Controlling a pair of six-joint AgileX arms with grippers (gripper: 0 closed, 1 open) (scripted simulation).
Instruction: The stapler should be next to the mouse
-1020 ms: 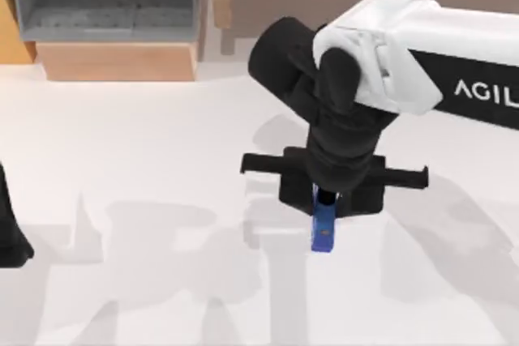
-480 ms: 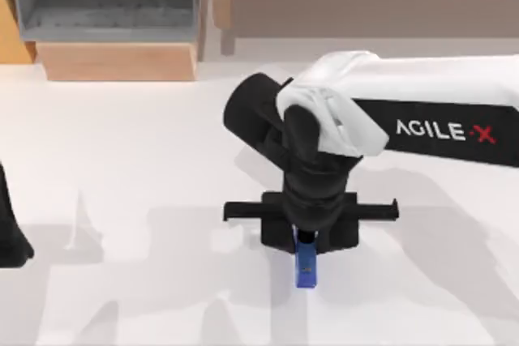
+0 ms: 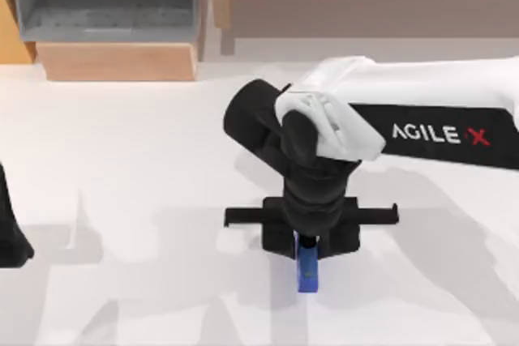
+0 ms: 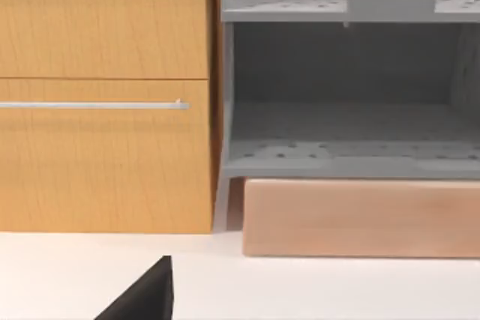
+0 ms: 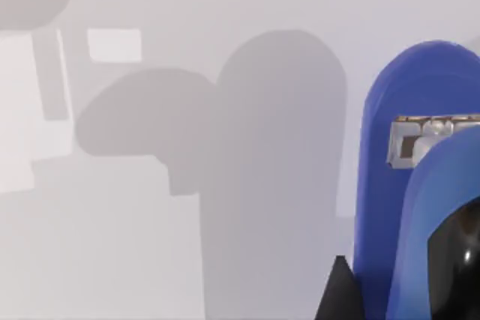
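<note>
The right claw (image 3: 306,258) points down at the middle of the desk (image 3: 146,168), its fingers drawn in close and clamped on the stapler (image 3: 307,271). The blue stapler juts out from under the claw toward the desk's near edge, most of its length hidden beneath the black wrist.

From above, the stapler is a narrow blue strip with a tiny light mark on top. The right wrist view brings it close: the stapler (image 5: 409,185) shows a rounded blue end and a metal plate set in its upper face, with a black finger (image 5: 457,267) against it and grey shadows lying across the white surface beyond.

The left claw (image 3: 11,237) sits well away at the desk's left edge; whether it is apart or together I cannot tell. The left wrist view looks over the desk to a wooden cabinet (image 4: 105,95) with a thin metal handle (image 4: 94,105), a grey shelf unit (image 4: 345,80) beside it, and a light wooden block (image 4: 360,219) under the shelves.
</note>
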